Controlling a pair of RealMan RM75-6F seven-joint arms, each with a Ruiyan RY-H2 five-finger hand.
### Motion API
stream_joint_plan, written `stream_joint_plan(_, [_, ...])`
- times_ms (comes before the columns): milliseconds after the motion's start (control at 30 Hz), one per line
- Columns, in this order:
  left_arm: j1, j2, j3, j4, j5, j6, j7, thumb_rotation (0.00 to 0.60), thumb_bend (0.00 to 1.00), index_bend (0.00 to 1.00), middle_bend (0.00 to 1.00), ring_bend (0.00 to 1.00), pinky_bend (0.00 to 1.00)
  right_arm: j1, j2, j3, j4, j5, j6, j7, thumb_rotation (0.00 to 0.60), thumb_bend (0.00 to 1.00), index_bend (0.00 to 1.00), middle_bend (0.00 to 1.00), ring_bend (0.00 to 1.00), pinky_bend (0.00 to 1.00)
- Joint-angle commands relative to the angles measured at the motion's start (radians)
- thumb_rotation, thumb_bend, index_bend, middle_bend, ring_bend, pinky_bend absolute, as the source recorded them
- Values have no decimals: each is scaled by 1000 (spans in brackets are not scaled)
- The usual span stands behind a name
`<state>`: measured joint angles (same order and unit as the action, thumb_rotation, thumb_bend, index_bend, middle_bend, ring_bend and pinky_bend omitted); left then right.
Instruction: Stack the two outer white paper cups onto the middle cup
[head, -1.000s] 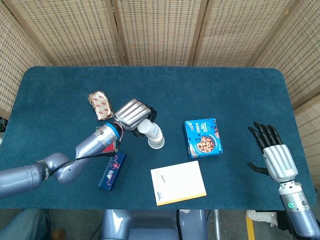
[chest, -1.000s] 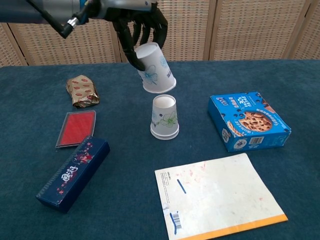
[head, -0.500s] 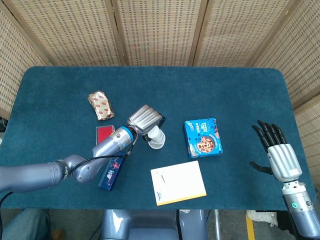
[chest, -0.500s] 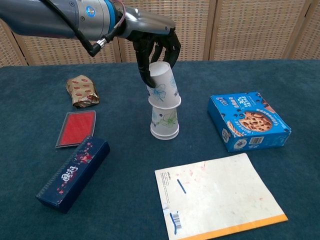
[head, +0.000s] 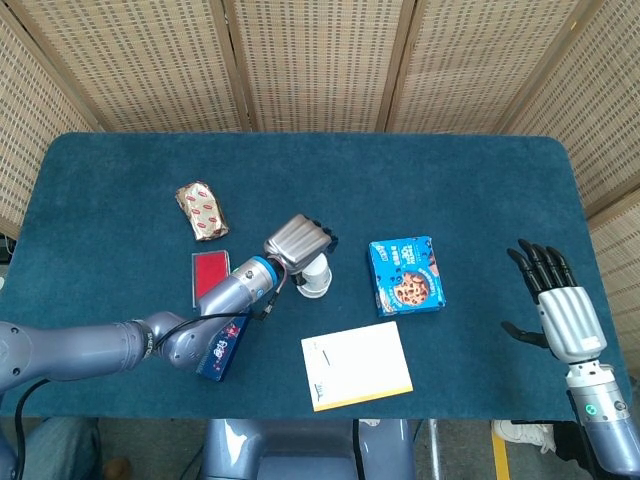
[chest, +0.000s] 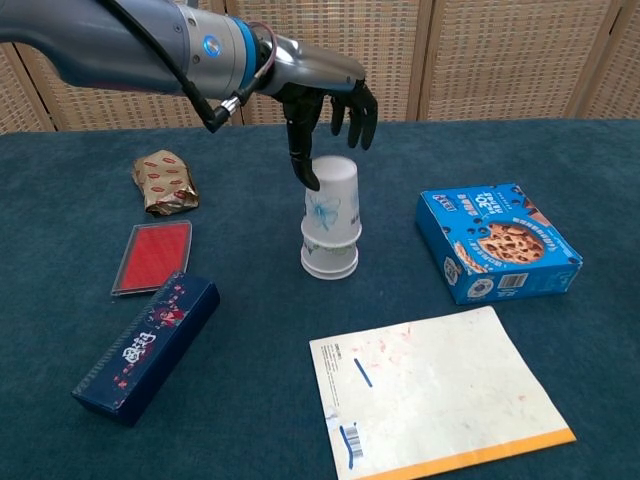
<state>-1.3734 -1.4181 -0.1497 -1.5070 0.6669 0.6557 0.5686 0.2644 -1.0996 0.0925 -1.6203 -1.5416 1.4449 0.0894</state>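
Observation:
Two white paper cups with a flower print stand upside down in a stack mid-table. The upper cup (chest: 332, 197) sits straight over the lower cup (chest: 329, 254). The head view shows only the stack's (head: 315, 277) lower part, past the hand. My left hand (chest: 330, 100) hovers just above the stack with its fingers spread and nothing in it. Its thumb hangs beside the upper cup's top left edge. My right hand (head: 558, 312) stays open near the table's right edge, far from the cups, and the chest view does not show it.
A blue cookie box (chest: 495, 240) lies right of the stack. A white notepad (chest: 435, 395) lies in front. To the left are a red flat case (chest: 153, 257), a dark blue box (chest: 148, 345) and a foil-wrapped snack (chest: 165, 182).
The left hand brought the tilted cup down over the standing cup, seated it straight and let go. Its fingers have spread above the stack. The right hand barely moved.

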Motion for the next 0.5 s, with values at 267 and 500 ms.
stream_joint_plan(267, [15, 39, 10, -91, 14, 121, 1, 600, 0, 0, 0, 0, 9, -7, 5, 3, -2, -10, 7, 8, 600, 0, 25, 0, 0, 0])
stream_joint_plan(500, [211, 163, 75, -319, 91, 451, -7, 600, 0, 0, 0, 0, 0, -17, 10, 7, -7, 2, 10, -10, 600, 0, 12, 0, 0, 0])
